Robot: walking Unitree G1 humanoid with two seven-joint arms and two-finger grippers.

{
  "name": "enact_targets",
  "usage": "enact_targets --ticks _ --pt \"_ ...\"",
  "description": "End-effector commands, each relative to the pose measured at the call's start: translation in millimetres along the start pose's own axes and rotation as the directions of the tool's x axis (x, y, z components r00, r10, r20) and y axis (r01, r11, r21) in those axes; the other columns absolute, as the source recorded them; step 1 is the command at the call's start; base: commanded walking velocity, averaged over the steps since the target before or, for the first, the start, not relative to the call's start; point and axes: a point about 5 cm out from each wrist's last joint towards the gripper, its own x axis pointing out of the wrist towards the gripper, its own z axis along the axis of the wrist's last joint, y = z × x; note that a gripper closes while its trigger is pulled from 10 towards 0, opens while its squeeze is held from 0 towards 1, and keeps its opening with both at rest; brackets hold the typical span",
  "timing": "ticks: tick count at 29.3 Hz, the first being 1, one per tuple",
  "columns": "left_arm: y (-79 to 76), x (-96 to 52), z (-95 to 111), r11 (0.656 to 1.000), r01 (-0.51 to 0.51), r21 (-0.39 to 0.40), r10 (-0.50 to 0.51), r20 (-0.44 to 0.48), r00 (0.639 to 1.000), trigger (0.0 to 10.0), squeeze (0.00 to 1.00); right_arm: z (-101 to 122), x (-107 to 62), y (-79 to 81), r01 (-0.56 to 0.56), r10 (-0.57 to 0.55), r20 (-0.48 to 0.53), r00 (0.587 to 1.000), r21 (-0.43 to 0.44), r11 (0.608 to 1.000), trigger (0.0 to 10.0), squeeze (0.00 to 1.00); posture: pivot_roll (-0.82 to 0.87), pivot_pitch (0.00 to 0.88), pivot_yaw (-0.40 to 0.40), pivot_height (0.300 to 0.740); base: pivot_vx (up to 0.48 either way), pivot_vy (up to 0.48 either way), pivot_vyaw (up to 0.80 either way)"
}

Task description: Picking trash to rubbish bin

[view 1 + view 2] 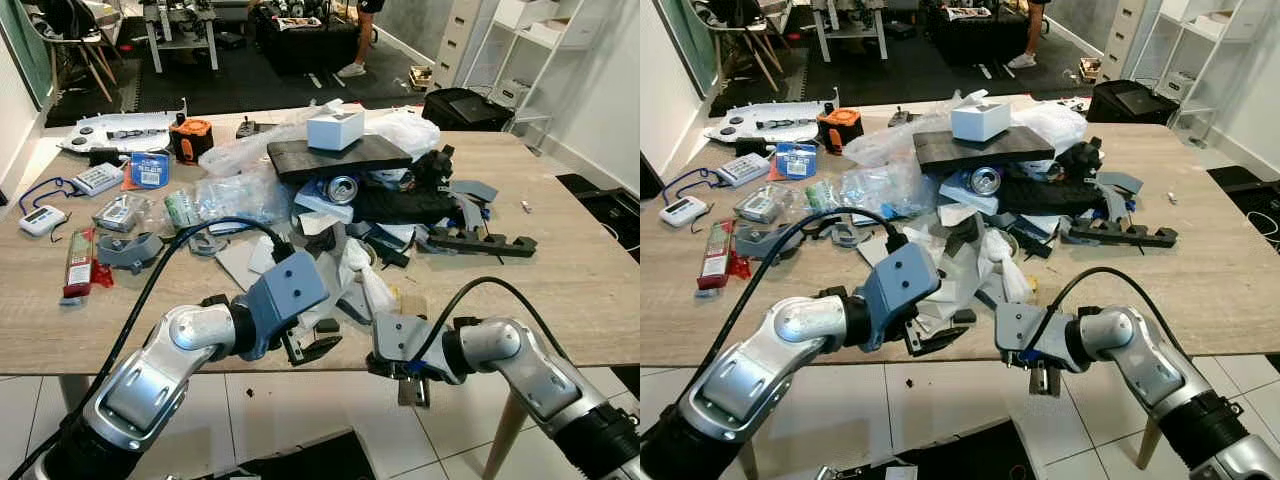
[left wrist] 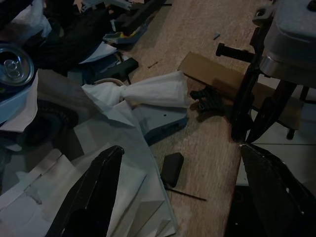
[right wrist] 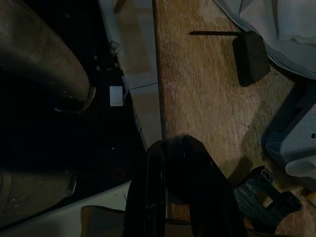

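I am looking down at a wooden table [image 1: 560, 290] heaped with clutter. In the middle of the heap a dark slab [image 1: 338, 155] carries a white box [image 1: 335, 130], and a drinks can [image 1: 342, 189] lies on its side just below, its top facing me. Clear plastic bags [image 1: 235, 195] spread to my left of the heap. A long black bracket [image 1: 482, 242] lies flat to my right, its long axis running across the table. Further left are a red packet [image 1: 78, 262], a white remote [image 1: 42, 220] and a flat blue packet. A person's legs [image 1: 358, 40] stand at the far end of the room.

The trash nearest me is a twisted white paper wrapper [image 2: 148, 94] amid torn white sheets [image 1: 945, 275] at the table's near edge. Its long axis runs roughly toward the edge, with the knotted end toward the heap. A small black block [image 2: 172, 169] and a flat cardboard strip [image 2: 222, 79] lie just beside it on bare wood.

My left gripper [image 1: 312, 346] hovers at the near edge over the paper sheets, fingers [image 2: 91, 192] spread wide and holding nothing. My right gripper [image 1: 1043, 380] hangs at the table's near edge pointing downward, fingers [image 3: 173, 187] nearly closed with nothing between them.
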Motion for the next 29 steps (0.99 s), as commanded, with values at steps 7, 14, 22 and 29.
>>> enact_targets --ticks 7,14,22,29 --pt "1.9 -1.1 -2.7 1.000 -0.001 0.005 0.002 -0.013 1.000 10.0 0.00 11.8 -31.0 -42.7 0.231 -0.239 0.122 0.963 0.075 0.970 0.0 0.00 0.19 0.067 0.014 0.740 0.000 0.000 0.00" --pt "2.1 -0.3 -2.2 1.000 0.000 0.003 0.000 -0.008 1.000 10.0 0.00 15.4 -60.3 -74.6 0.407 -0.412 0.156 0.898 0.066 0.911 0.0 0.00 0.19 0.067 0.013 0.740 0.000 0.000 0.00" --pt "3.0 0.0 -1.7 1.000 -0.003 0.002 0.003 -0.003 1.000 10.0 0.00 11.9 -74.5 -88.7 0.511 -0.514 0.165 0.842 0.068 0.857 0.0 0.00 0.19 0.065 0.010 0.740 0.000 0.000 0.00" --pt "4.0 0.0 -1.3 1.000 -0.009 0.004 0.009 -0.001 1.000 10.0 0.00 16.3 -83.6 -98.3 0.564 -0.572 0.224 0.789 0.102 0.819 0.0 0.00 0.19 0.066 0.010 0.740 0.000 0.000 0.00"
